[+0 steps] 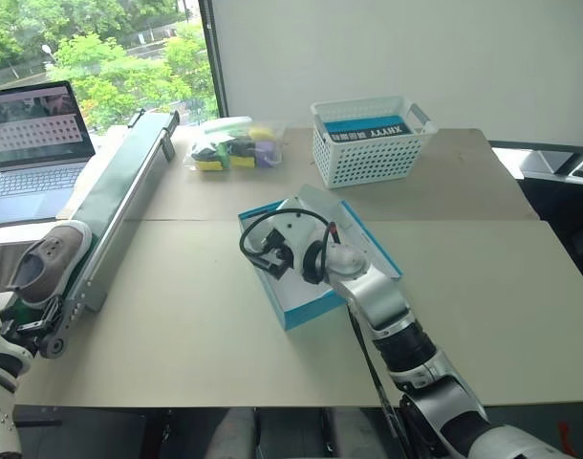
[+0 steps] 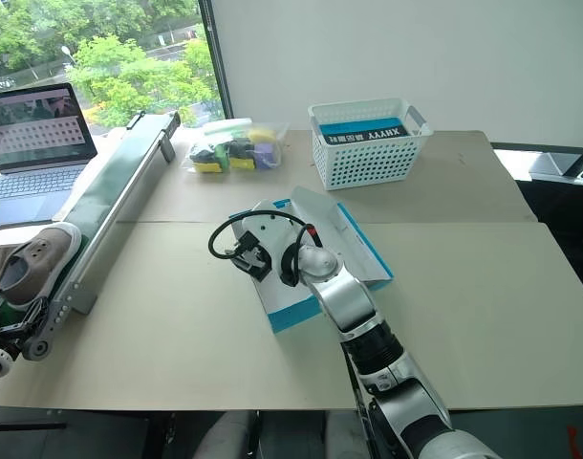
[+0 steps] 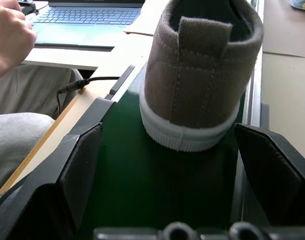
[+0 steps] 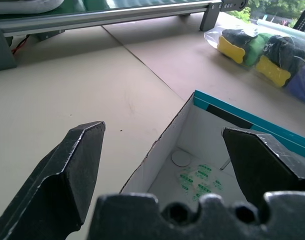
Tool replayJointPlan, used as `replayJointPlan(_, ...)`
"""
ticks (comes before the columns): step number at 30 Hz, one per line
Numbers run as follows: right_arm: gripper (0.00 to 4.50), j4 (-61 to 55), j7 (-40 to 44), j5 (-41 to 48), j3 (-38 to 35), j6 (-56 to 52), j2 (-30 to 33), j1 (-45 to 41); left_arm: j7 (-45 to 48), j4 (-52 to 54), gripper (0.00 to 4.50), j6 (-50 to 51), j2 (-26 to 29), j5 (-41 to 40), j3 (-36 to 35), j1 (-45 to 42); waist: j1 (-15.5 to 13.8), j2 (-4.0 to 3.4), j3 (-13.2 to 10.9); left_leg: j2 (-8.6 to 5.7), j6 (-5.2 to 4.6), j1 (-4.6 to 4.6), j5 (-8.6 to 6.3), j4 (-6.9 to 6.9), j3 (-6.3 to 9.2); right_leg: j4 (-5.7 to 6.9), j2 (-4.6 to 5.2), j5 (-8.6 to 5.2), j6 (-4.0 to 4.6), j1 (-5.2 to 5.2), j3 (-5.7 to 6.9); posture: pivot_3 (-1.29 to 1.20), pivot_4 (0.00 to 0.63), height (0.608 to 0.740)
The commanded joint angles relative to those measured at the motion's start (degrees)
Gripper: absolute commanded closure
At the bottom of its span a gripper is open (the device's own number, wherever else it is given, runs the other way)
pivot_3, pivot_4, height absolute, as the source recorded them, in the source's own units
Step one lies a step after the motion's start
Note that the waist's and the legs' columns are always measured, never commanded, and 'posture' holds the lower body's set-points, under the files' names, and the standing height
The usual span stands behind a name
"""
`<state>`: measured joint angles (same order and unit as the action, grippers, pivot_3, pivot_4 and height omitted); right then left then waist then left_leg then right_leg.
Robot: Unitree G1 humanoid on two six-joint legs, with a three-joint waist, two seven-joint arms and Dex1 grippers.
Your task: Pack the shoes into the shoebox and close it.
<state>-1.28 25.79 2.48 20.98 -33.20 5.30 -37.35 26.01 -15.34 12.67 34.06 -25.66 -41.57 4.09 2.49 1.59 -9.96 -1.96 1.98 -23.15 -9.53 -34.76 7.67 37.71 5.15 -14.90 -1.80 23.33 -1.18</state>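
You see the shoe (image 3: 202,75) heel-first on the green conveyor belt (image 1: 119,186), between your left gripper's (image 3: 167,165) spread fingers. Your right gripper (image 4: 167,165), fingers apart, hovers over the open teal shoebox (image 1: 315,306) mid-surface. The basket's (image 1: 368,153) card lettering stays unreadable.

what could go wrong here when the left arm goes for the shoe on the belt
The shoe sits at the conveyor end near the table edge; a nudge from the open left gripper could tip it off. The right gripper hovers open over the shoebox, perhaps blocking the drop.
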Motion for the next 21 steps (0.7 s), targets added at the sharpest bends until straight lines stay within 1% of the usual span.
replayJointPlan(1, 0.05, -2.4, -0.2, 0.0, -1.3, 0.9, -0.4, -0.9, -0.6, -0.8, 0.0, -0.8, -0.8, -0.1, 0.7, -0.9, -0.1, 0.0, 0.0, 0.0, 0.0, 0.0, 0.0, 0.0, 0.0, 0.0, 0.0, 0.0, 0.0, 0.0, 0.0, 0.0, 0.15, 0.729)
replayJointPlan(2, 0.05, -2.4, -0.2, 0.0, -1.4, 0.9, -0.4, -1.0, -0.6, -0.6, 0.0, -1.0, -0.9, -0.1, 0.9, -0.9, -0.1, 0.0, 0.0, 0.0, 0.0, 0.0, 0.0, 0.0, 0.0, 0.01, 0.0, 0.0, 0.0, 0.0, 0.0, 0.0, 0.15, 0.729)
replayJointPlan(4, 0.0, -2.4, -0.3, 0.1, -1.6, 0.9, -0.4, -1.1, -0.3, -0.4, 0.52, -1.5, -1.2, -0.4, 1.0, -1.3, -0.1, 0.0, 0.0, 0.0, 0.0, 0.0, 0.0, 0.0, 0.0, 0.01, 0.0, 0.0, 0.0, 0.0, 0.0, 0.0, 0.15, 0.729)
replayJointPlan(5, 0.0, -2.4, -0.3, 0.1, -1.7, 0.9, -0.4, -1.1, -0.3, -0.3, 0.7, -1.5, -1.3, -0.5, 1.0, -1.3, -0.1, 0.0, 0.0, -0.01, 0.0, 0.0, 0.0, 0.0, 0.0, 0.01, 0.01, 0.0, 0.0, 0.0, 0.0, 0.0, 0.15, 0.729)
replayJointPlan(7, 0.0, -2.4, -0.2, 0.2, -1.9, 0.9, -0.5, -1.3, -0.5, 0.0, 1.49, -1.0, -1.3, -0.6, 1.3, -1.8, -0.3, 0.0, 0.0, -0.02, 0.0, 0.0, 0.0, -0.01, 0.01, 0.0, 0.02, 0.0, 0.0, -0.02, 0.0, 0.0, 0.15, 0.729)
replayJointPlan(9, 0.0, -2.3, -0.1, 0.2, -2.0, 0.9, -0.6, -1.4, -0.8, 0.2, 1.84, -0.5, -1.3, -1.1, 1.3, -2.5, -0.5, -0.01, 0.0, -0.01, 0.0, 0.01, 0.0, 0.0, 0.02, 0.01, 0.01, 0.0, 0.0, -0.02, 0.01, 0.0, 0.15, 0.729)
replayJointPlan(13, 0.0, -2.1, 0.0, 0.0, -2.0, 1.0, -0.7, -1.5, -4.1, 3.0, 1.89, -0.5, -2.7, -2.6, 0.5, -5.1, -0.9, -0.01, 0.0, -0.01, 0.0, 0.06, 0.01, -0.03, 0.02, 0.09, 0.01, 0.0, 0.0, -0.07, 0.04, 0.0, 0.15, 0.729)
replayJointPlan(16, 0.0, -1.8, 0.0, 0.0, -2.1, 1.0, -0.8, -1.6, -7.7, 8.4, 1.89, -3.2, -4.9, -1.0, 1.5, -6.6, -1.2, 0.07, 0.0, 0.0, 0.01, 0.03, 0.01, -0.09, 0.03, 0.07, 0.01, 0.0, -0.01, -0.1, 0.08, 0.0, 0.15, 0.729)
replayJointPlan(19, 0.0, -0.9, -1.5, 3.4, -6.2, -2.0, -3.6, -2.4, -11.4, 20.4, 1.89, -3.9, -9.8, 1.5, 8.2, -7.5, -1.1, 0.19, 0.1, 0.0, 0.02, -0.06, 0.01, -0.08, 0.03, -0.02, 0.01, 0.01, 0.0, -0.06, 0.08, 0.0, 0.15, 0.729)
replayJointPlan(21, 0.0, -0.2, -3.7, 11.4, -14.5, -8.9, -8.8, -4.4, -12.7, 27.4, 1.89, -1.4, -12.8, 2.2, 14.4, -7.9, -1.2, 0.2, 0.1, -0.01, 0.02, -0.11, 0.01, -0.07, 0.03, -0.02, 0.02, 0.03, 0.0, -0.05, 0.06, 0.0, 0.15, 0.729)
